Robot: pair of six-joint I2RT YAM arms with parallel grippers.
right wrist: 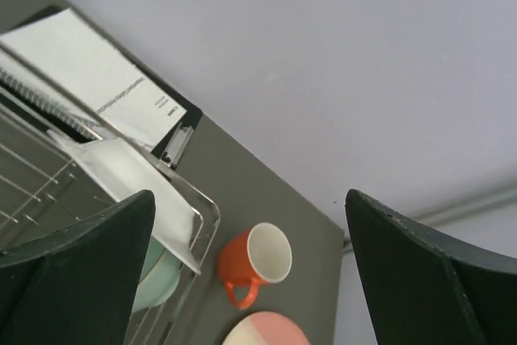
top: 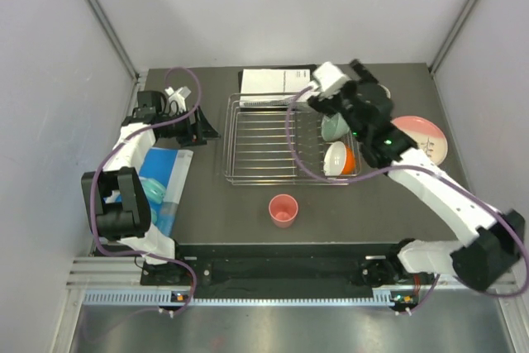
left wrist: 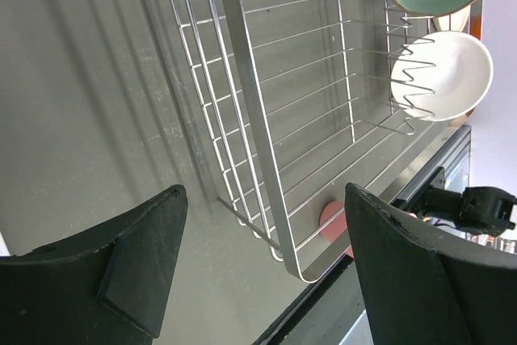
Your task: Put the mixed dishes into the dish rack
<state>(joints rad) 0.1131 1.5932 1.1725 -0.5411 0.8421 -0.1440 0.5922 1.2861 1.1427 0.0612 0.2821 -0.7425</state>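
Only from the right wrist — orange mug (right wrist: 255,265)

Rectangular silver wire-grid dish rack (top: 256,142) sits mid-worktop, toward the far edge. Its right end holds three dishes:
- a mint-green bowl (top: 333,127) on edge
- an orange-outside white-inside bowl (top: 337,159) on edge just nearer, white inside facing left
- a white plate (right wrist: 133,179) tilted at the far right corner

Still on the worktop:
- orange mug with handle (right wrist: 262,258), upright just off that corner
- pale pink plate (top: 426,140), flat near the right edge
- small pink handleless cup (top: 283,210), upright between rack and near edge
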